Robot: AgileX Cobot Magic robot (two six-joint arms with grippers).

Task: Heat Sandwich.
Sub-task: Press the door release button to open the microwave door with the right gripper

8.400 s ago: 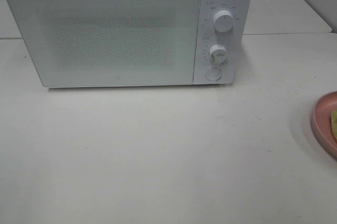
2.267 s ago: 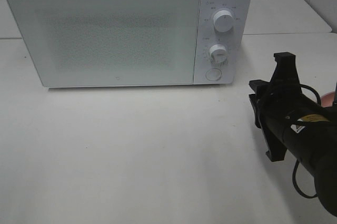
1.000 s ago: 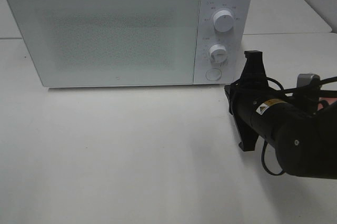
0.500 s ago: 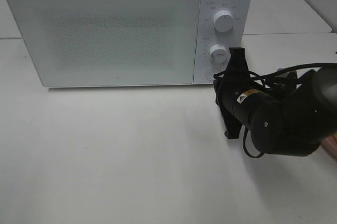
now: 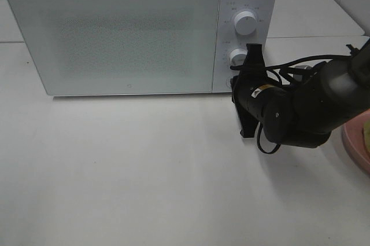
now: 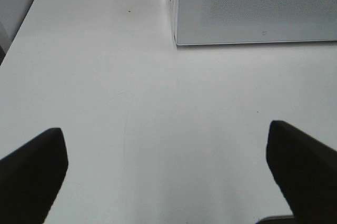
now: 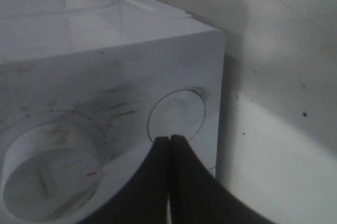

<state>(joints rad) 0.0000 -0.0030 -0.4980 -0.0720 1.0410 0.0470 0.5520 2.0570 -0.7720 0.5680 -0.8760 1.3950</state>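
The white microwave (image 5: 127, 32) stands at the back with its door shut. My right gripper (image 5: 236, 83) is shut, its tips against the round button (image 7: 176, 113) under the lower knob (image 7: 52, 163); the right wrist view shows the closed fingertips (image 7: 169, 138) touching the button's lower edge. A sliver of the sandwich (image 5: 366, 135) shows on the pink plate (image 5: 351, 142) at the right edge. My left gripper (image 6: 164, 130) is open over bare table, short of the microwave's front left corner (image 6: 176, 39), and holds nothing. It is outside the exterior view.
The right arm's dark body (image 5: 295, 110) and cables lie between the microwave's control panel and the plate. The upper knob (image 5: 245, 23) sits above the lower one. White table (image 5: 144, 171) stretches in front of the microwave.
The right arm has moved left and toward the microwave, bringing its shut fingertips onto the round button. The pink plate's edge shows again behind the arm.
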